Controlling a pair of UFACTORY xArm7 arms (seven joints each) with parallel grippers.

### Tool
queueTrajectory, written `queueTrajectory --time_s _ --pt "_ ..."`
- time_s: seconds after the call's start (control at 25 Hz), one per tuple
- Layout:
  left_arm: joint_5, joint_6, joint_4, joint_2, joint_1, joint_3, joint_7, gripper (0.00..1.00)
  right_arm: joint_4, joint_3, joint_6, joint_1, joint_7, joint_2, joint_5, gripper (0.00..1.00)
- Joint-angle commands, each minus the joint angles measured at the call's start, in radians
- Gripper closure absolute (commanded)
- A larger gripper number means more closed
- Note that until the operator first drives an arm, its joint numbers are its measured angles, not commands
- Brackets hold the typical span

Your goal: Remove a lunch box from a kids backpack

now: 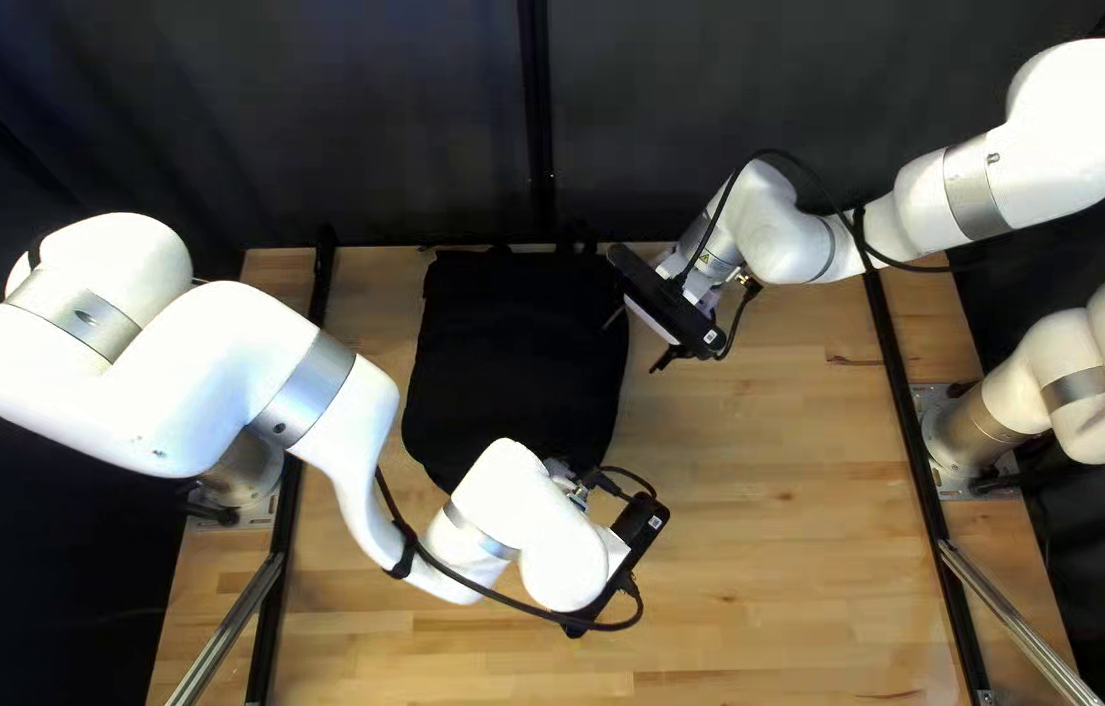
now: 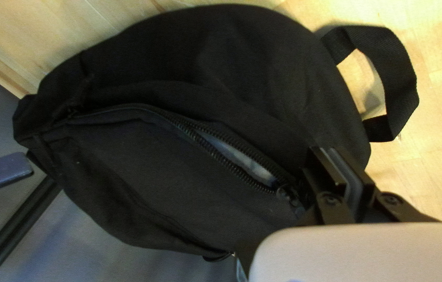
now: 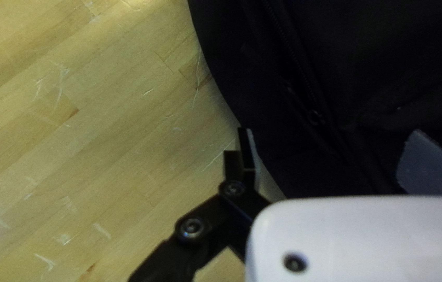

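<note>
Hanging behind the far edge of your wooden table (image 1: 775,523), a dark curtain (image 1: 356,131) forms the backdrop of the top left view. Next in size, your left arm (image 1: 199,379) and your right arm (image 1: 1075,118) reach inward from opposite sides. Between them, left of the table's middle, lies the black backpack (image 1: 513,353), its far end near the table's far edge. Your left gripper (image 1: 563,479) is at the backpack's near end, your right gripper (image 1: 635,343) at its side toward the right arm's base. In its wrist view, the left pincer (image 2: 340,164) is clenched, its two fingers drawn together over the fabric, with no object discernible in its grasp. The right pincer (image 3: 330,156) is released, its fingers spread wide, one beside the backpack's edge and the other over the cloth. A webbing loop (image 2: 401,86) extends from the backpack onto the table, near the left pincer. A partly unzipped opening (image 2: 205,137) runs towards that pincer and exposes a pale patch (image 2: 242,161) (you cannot tell whether this is the lunch box or lining). Beside the clenched fingers sit the small zipper pulls (image 2: 290,200).
</note>
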Motion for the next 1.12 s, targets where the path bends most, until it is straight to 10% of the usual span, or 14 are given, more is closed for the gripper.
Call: queueTrajectory --time_s 0.04,0.52,1.12 --pt "-0.012 -0.011 -0.001 0.009 0.005 0.000 0.003 1.00 0.000 0.000 0.000 0.000 0.000 0.000 0.000 0.00" --pt "-0.037 0.005 0.014 0.021 0.008 -0.003 0.014 1.00 -0.085 0.033 -0.129 0.037 0.044 -0.076 -0.072 0.00" --pt "-0.028 0.021 0.026 0.016 -0.001 -0.004 -0.003 1.00 0.005 0.150 -0.387 0.082 -0.427 0.085 0.218 0.00"
